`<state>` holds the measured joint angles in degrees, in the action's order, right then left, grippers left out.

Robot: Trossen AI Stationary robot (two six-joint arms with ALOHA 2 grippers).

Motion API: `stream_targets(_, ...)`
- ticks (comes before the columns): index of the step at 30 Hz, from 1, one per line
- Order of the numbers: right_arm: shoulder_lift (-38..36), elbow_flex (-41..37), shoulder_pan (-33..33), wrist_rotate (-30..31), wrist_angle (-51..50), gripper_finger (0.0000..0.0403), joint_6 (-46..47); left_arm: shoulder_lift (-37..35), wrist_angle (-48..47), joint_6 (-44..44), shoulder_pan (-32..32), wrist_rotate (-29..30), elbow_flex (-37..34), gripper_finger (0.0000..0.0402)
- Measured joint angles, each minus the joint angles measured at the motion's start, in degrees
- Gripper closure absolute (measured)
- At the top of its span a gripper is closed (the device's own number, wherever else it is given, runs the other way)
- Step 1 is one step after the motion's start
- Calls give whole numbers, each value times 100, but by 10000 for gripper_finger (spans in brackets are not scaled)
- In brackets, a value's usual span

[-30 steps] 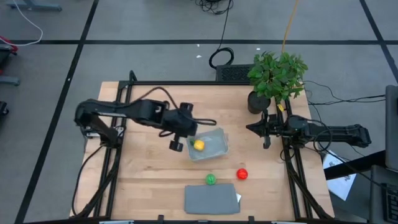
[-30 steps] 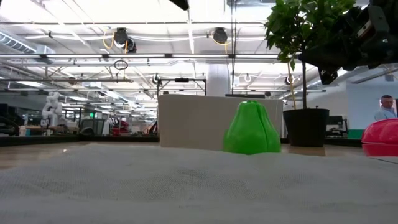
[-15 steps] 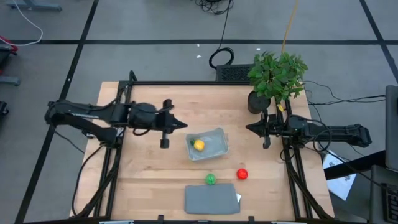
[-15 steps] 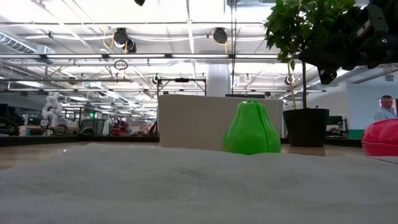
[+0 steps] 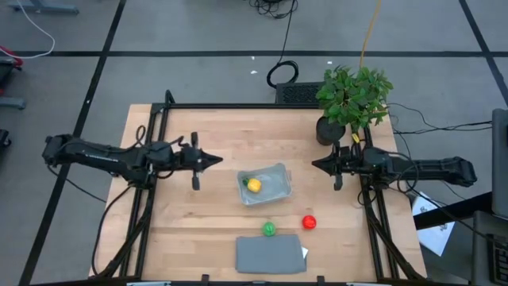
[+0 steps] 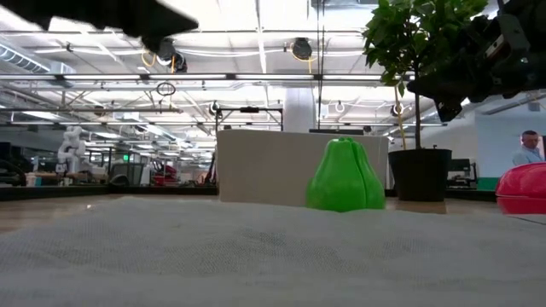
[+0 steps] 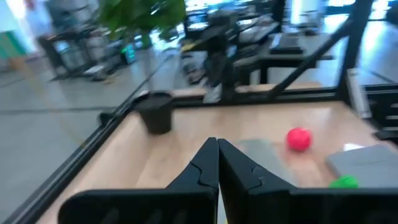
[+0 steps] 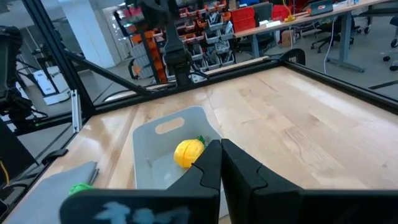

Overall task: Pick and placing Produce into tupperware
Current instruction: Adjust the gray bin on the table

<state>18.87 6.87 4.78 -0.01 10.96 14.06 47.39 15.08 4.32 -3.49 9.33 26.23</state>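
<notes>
The tupperware stands near the table's middle with the yellow produce lying inside it; the right wrist view shows that yellow piece in the tupperware. On the wood nearer the front edge rest the green produce and the red round one. My left gripper hovers left of the box, shut and empty, fingers together in its wrist view. My right gripper hovers right of the box, also shut and empty.
A flat grey lid lies at the near edge, just in front of the green piece. A potted plant stands at the far right corner beside the right arm. Bare wood lies left and far of the box. A person shows in the room behind.
My left arm has drawn back from above the tupperware toward the table's left edge, stretching out level. The yellow piece stays in the box, and the green and red pieces have not moved.
</notes>
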Motion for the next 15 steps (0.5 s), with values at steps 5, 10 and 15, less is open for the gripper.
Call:
stream_targets(5, 295, 0, 0, -2, 170, 403, -19, -360, 1144, -134, -40, 297, -1107, 401)
stream_targets(10, 639, 0, 0, -2, 497, 403, -39, -468, 2125, -226, 41, 320, -1913, 401)
stream_targets(15, 1027, 0, 0, 255, 1181, 403, -75, -470, 2192, -359, 127, 170, -2141, 401)
